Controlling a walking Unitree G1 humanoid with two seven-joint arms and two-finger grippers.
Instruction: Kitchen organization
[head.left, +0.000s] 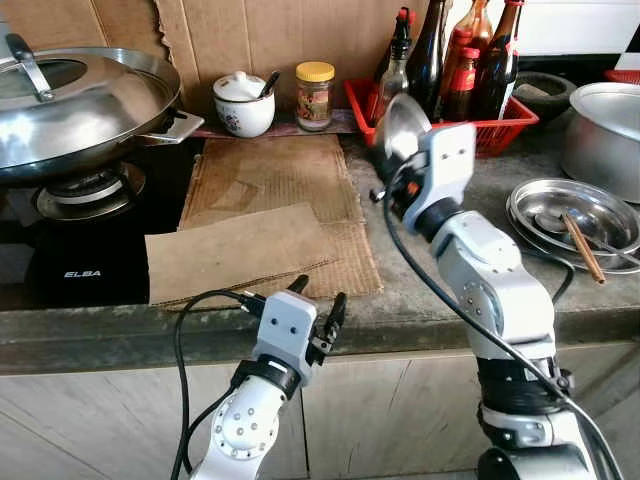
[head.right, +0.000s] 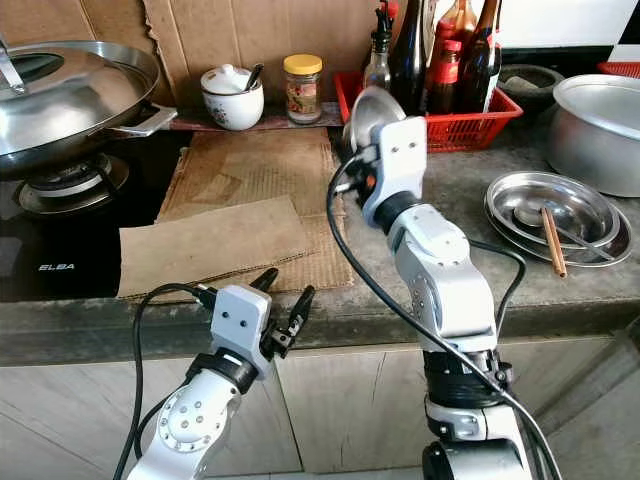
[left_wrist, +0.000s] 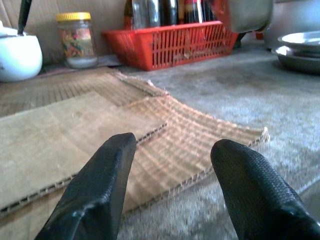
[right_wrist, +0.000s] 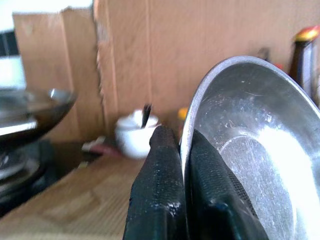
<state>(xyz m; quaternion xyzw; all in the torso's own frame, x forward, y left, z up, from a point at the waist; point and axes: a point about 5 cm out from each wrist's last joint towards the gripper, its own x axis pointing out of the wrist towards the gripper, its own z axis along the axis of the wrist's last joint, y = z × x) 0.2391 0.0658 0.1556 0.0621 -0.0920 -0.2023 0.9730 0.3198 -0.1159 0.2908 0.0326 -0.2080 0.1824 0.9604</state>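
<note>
My right gripper (right_wrist: 184, 155) is shut on the rim of a small steel plate (head.left: 398, 128), held on edge above the counter in front of the red basket (head.left: 510, 122) of bottles. In the right wrist view the plate's rim stands between the two pinching fingers (right_wrist: 160, 185). My left gripper (head.left: 318, 298) hovers open at the counter's front edge, its fingers (left_wrist: 100, 185) pointing over the cardboard sheets (head.left: 270, 215). Stacked steel plates (head.left: 560, 200) with a pair of chopsticks (head.left: 582, 247) lie at the right.
A lidded steel wok (head.left: 70, 105) sits on the gas hob (head.left: 75, 260) at the left. A white sugar pot (head.left: 243, 103) and a yellow-capped jar (head.left: 314, 95) stand by the cardboard back wall. A large steel pot (head.left: 605, 135) stands at the far right.
</note>
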